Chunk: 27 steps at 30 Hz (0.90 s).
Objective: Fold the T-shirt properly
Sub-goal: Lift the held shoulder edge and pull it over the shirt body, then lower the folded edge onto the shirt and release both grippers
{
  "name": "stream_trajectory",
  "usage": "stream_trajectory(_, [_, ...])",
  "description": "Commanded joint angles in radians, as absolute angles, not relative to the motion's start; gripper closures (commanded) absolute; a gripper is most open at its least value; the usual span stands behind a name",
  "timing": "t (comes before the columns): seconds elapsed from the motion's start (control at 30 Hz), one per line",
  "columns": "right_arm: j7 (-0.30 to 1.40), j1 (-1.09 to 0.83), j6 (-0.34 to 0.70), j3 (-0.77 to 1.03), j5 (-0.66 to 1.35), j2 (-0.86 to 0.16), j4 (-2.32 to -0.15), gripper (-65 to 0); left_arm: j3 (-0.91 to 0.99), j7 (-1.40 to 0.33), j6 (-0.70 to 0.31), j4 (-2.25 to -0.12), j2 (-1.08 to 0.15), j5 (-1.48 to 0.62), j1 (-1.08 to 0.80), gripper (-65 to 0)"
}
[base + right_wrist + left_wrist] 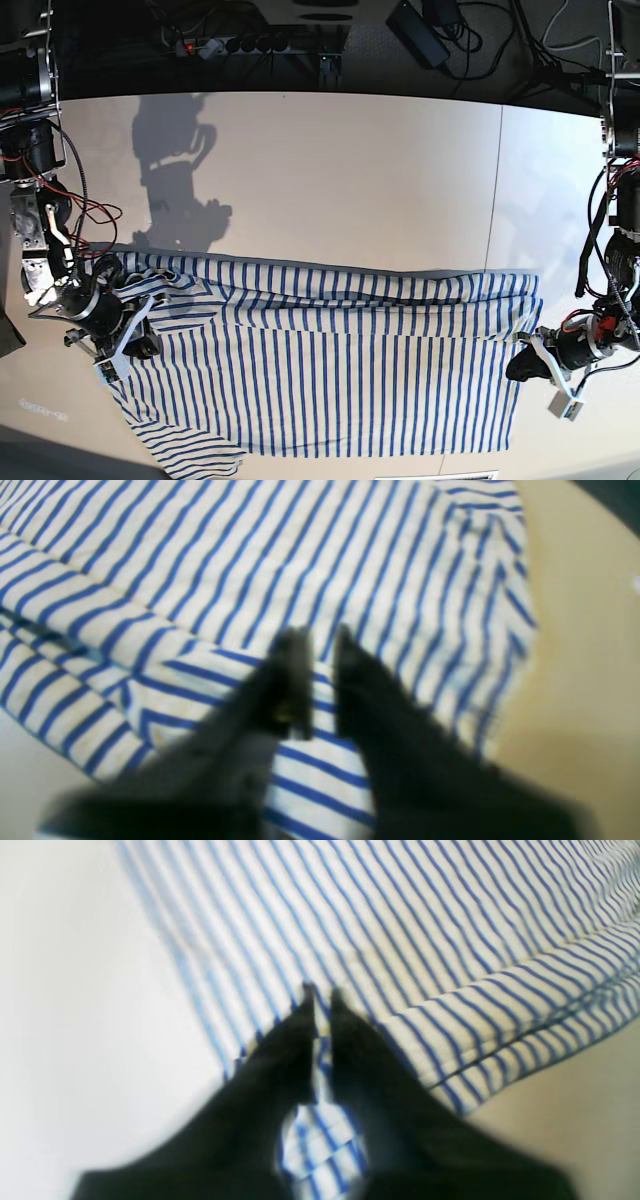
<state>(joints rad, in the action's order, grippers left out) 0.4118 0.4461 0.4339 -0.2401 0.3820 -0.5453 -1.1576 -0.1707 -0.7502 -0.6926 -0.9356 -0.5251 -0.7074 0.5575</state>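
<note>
**Inspector:** Nearest the lens in both wrist views were dark fingers pressed almost together over striped cloth. The left gripper (pixel 320 995) had its jaws nearly closed, a strip of the T-shirt (pixel 330 370) showing between them, the jaws empty above the edge of the cloth.

**Clerk:** And the other?

**Inspector:** The right gripper (pixel 315 635) was still closing, with fabric visible between its jaws, beside a folded layer.

**Clerk:** Where did the garment lie?

**Inspector:** Spread across the near half of the table (pixel 330 170), its far edge doubled over in a band. One gripper stood at each end of it.

**Clerk:** Why so placed?

**Inspector:** In my judgement, gripping opposite ends would keep the cloth taut, so the next fold could be carried over evenly. One sleeve trailed loose at the near corner by the right arm and could bunch.
</note>
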Motion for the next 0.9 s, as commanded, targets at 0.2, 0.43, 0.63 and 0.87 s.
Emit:
stream_trajectory(0.2, [0.398,0.474,0.466,-0.228,0.306,-0.517,-1.061,0.0,-0.165,-0.768,-0.685,-0.948,-0.470,-0.585,0.572,0.0])
stream_trajectory(0.43, [0.419,0.473,0.464,-0.229,0.348,-0.512,-0.925,0.0,-0.165,-0.860,-0.618,-0.942,-0.459,-0.508,0.528,0.0])
stream_trajectory(0.63, [0.479,0.470,0.464,-0.228,0.383,-0.512,-0.889,0.0,-0.165,-0.878,-0.567,-0.942,-0.434,-0.414,0.512,0.0])
stream_trajectory(0.87, [0.574,0.453,0.464,-0.228,0.452,-0.518,-0.908,0.0,-0.165,-0.903,-0.596,-0.944,-0.430,-0.466,0.509,0.0])
